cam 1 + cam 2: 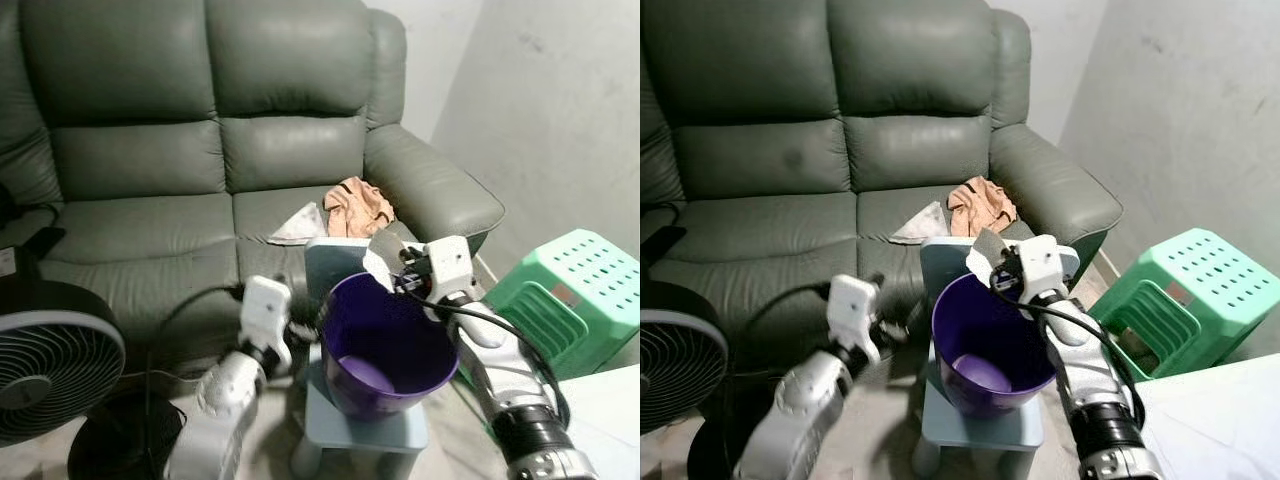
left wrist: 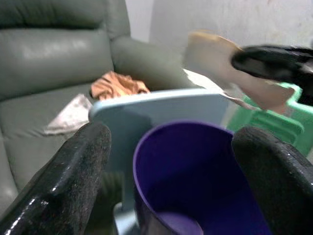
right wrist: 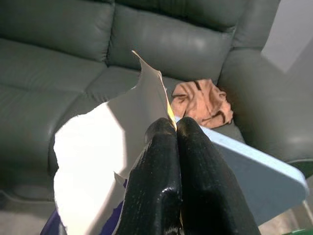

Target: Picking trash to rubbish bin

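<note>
A purple bin point(image 1: 386, 347) stands on a small light-blue chair point(image 1: 366, 425) before the sofa. My right gripper point(image 1: 403, 268) is shut on a torn piece of paper point(image 3: 105, 161), holding it over the bin's far rim; the paper point(image 1: 382, 252) pokes up beside the chair back. My left gripper point(image 2: 171, 171) is open, its fingers point(image 2: 73, 176) just left of the bin, outside it and pointing towards it. On the sofa seat lie a crumpled white paper point(image 1: 300, 225) and an orange cloth point(image 1: 358, 205).
The grey-green sofa point(image 1: 200, 150) runs across the back. A green plastic stool point(image 1: 570, 295) lies at the right near the wall. A black fan point(image 1: 50, 365) stands at the left with a cable beside it. A white surface point(image 1: 615, 420) shows at bottom right.
</note>
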`<state>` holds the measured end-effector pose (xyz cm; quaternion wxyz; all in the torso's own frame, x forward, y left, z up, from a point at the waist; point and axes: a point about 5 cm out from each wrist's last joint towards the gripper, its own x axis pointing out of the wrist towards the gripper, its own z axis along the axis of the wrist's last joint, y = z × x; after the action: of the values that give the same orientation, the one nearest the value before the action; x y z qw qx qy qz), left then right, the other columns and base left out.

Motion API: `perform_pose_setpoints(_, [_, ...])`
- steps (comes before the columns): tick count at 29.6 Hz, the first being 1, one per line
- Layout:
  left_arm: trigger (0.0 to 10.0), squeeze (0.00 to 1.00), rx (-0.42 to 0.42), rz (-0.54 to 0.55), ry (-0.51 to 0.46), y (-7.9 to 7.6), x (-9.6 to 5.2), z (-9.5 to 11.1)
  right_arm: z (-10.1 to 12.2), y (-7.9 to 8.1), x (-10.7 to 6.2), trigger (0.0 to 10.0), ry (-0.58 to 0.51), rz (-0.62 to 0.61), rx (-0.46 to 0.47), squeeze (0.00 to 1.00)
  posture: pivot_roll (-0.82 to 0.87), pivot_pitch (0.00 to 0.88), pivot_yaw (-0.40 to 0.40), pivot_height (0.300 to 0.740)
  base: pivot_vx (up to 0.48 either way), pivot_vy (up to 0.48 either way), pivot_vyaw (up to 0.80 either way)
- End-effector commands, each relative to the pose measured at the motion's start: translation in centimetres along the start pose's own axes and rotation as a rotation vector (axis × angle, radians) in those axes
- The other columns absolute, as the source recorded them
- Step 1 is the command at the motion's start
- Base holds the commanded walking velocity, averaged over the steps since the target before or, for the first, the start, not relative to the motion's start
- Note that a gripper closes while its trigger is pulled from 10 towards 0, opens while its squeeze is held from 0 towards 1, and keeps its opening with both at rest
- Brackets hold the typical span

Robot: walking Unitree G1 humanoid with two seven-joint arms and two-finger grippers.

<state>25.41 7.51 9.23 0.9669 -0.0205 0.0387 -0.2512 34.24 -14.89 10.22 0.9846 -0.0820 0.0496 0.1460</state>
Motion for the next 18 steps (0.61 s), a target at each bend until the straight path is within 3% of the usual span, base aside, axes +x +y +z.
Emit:
perform_pose_setpoints(1, [10.0, 0.0, 0.009, -0.034, -0.028, -0.5, -0.2, 0.6, -0.1, -0.3, 0.2, 10.0, 0.001, -0.019, -0.019, 0.0, -0.01, 0.101, -0.097, 0.74, 0.0, 0.0, 0.0])
perform_pose_setpoints(9, [10.0, 0.0, -0.014, -0.128, -0.046, -2.3, -1.4, 1.1, -1.9, 0.3, 1.0, 10.0, 0.095, -0.07, -0.025, 0.0, -0.01, 0.132, -0.091, 0.74, 0.0, 0.0, 0.0])
perform_pose_setpoints(18, [10.0, 0.0, 0.049, -0.206, -0.047, -3.5, -2.2, 1.4, -3.2, -1.2, 0.8, 10.0, 0.174, -0.161, -0.032, 0.0, 0.0, 0.152, -0.081, 0.74, 0.0, 0.0, 0.0])
